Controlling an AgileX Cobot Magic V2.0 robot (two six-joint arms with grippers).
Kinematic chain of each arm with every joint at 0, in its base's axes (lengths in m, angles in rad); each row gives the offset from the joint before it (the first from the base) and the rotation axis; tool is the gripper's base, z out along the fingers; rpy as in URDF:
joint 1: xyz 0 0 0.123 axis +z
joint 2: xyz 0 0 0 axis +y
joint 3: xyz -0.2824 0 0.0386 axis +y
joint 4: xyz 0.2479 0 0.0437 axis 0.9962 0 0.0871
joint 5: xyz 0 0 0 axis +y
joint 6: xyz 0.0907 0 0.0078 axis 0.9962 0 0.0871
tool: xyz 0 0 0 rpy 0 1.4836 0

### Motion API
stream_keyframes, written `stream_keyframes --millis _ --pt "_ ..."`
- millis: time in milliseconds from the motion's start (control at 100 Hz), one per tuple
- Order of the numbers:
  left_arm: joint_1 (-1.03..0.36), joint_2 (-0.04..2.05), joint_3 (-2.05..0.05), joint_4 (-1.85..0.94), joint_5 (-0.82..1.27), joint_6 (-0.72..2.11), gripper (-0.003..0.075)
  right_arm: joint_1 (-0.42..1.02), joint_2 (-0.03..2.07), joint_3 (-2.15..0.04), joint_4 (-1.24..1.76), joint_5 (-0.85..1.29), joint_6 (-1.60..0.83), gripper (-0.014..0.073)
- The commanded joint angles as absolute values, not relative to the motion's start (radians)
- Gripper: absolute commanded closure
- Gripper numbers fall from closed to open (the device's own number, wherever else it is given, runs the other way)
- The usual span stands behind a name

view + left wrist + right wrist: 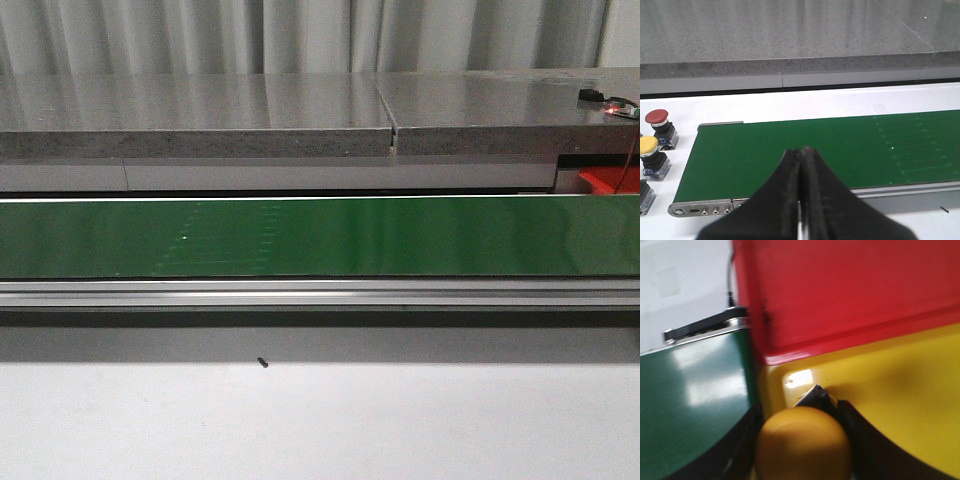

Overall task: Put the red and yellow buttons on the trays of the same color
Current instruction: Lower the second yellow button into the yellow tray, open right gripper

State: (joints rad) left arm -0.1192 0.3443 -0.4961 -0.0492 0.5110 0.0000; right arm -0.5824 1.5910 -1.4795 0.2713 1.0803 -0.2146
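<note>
Yellow-capped push button (pixel 805 442) held over the yellow plastic tray (pixel 900 390).

Clamped between the dark fingers of the right gripper (pixel 802 450), just beside the red plastic tray (pixel 850 290) and the green conveyor belt (pixel 690 400), apparently positioned for release onto the matching colour. Left gripper (pixel 801 192) closed tight and empty above the belt; red-capped push button (pixel 657 117) and another yellow-capped one (pixel 648 145) waiting beside the belt's end.
</note>
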Motion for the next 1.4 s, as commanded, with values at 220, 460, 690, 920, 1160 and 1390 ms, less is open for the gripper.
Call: stream_keyframes --millis 220,460,690,920,1160,1390 --pt "-0.128 0.353 -0.524 -0.060 0.433 -0.008 0.0741 -0.697 1.636 -1.512 0.286 0.979 -0.157 0.0432" --pt "-0.128 0.353 -0.524 -0.060 0.433 -0.008 0.0741 -0.696 1.726 -1.510 0.299 0.986 -0.157 0.0432" --pt "-0.128 0.353 -0.524 -0.060 0.433 -0.008 0.0741 -0.696 1.740 -1.398 0.305 0.877 -0.163 0.0432" --pt "-0.128 0.353 -0.524 -0.060 0.433 -0.008 0.0741 -0.696 1.740 -1.304 0.312 0.772 -0.165 0.0432" --pt "-0.128 0.353 -0.524 -0.060 0.433 -0.008 0.0741 -0.693 1.752 -1.290 0.372 0.757 -0.207 0.0432" --pt "-0.128 0.353 -0.524 -0.060 0.433 -0.008 0.0741 -0.693 1.773 -1.290 0.397 0.752 -0.226 0.0432"
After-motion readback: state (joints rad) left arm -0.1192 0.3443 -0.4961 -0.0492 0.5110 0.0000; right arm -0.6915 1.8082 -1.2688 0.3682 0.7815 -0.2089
